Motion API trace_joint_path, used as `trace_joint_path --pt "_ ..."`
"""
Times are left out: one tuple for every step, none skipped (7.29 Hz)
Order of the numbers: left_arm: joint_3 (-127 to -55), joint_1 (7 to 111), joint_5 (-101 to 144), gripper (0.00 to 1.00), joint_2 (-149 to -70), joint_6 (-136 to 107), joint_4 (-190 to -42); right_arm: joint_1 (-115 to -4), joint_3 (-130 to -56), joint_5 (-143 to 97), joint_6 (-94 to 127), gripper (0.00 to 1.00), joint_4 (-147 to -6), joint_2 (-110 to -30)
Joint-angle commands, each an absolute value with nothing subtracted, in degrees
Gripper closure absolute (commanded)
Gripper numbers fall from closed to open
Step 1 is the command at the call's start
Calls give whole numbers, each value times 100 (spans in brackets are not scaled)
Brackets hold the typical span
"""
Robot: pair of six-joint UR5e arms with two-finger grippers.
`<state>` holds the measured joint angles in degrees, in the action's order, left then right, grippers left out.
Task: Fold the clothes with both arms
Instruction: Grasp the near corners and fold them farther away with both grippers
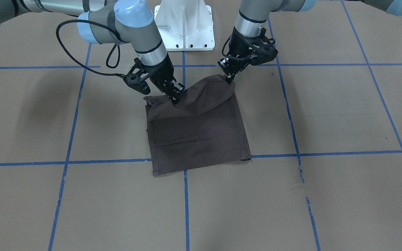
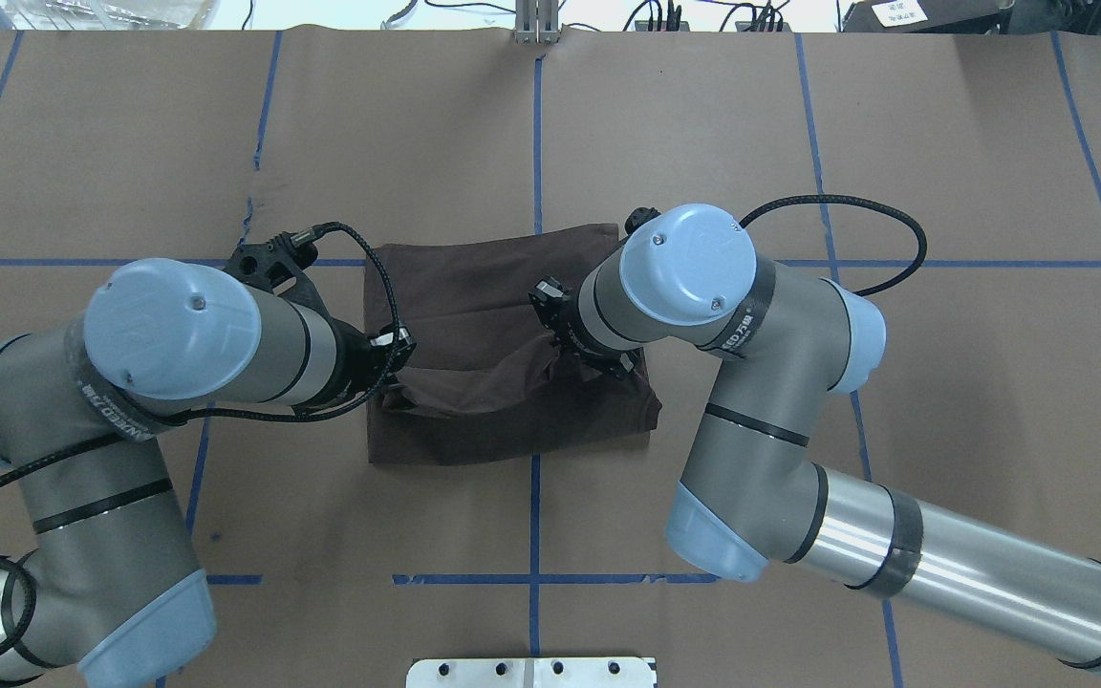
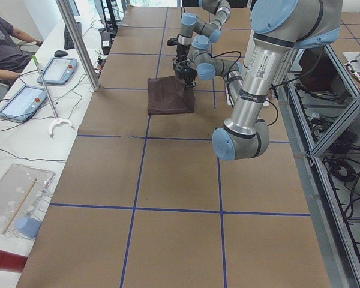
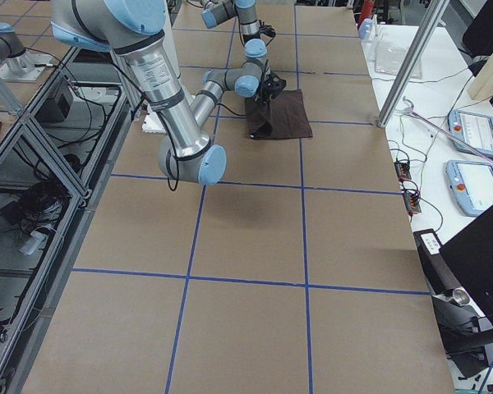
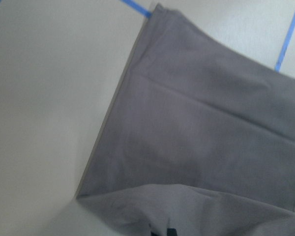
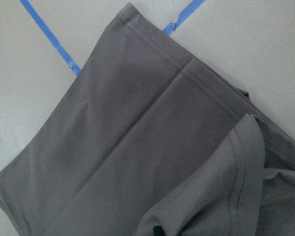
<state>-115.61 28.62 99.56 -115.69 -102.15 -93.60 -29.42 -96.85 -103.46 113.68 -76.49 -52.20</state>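
The clothes are one dark brown T-shirt, folded into a rough rectangle on the brown paper at mid-table. The shirt's edge nearest the robot is raised off the table at two points and sags between them. My left gripper is shut on one raised corner, and my right gripper is shut on the cloth well in from the other corner. In both wrist views, flat cloth lies below, with a lifted fold rising to the bottom edge. The shirt looks small and distant in the side views.
The white pedestal base stands just behind the shirt. Blue tape lines grid the paper, which is torn at one spot. A seated person and tablets are beyond the far edge.
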Motion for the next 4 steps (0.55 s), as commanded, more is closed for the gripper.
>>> trace_joint_path --pt "-11277 2979 9932 100 -11619 -10230 -9543 -3076 -9282 -10354 11364 100 -7541 -5054" --pt "-11268 2997 9932 100 -11628 -10283 -9571 -3094 -9159 -10354 11364 100 -7541 -4958" --pt "-11189 3049 9923 100 -11663 -10240 -9571 -3155 -8888 -10354 11364 100 -7541 -4740" --pt "-10710 3233 9923 89 -11924 -10222 -9711 -3268 -8381 -10354 11347 100 -7541 -4363"
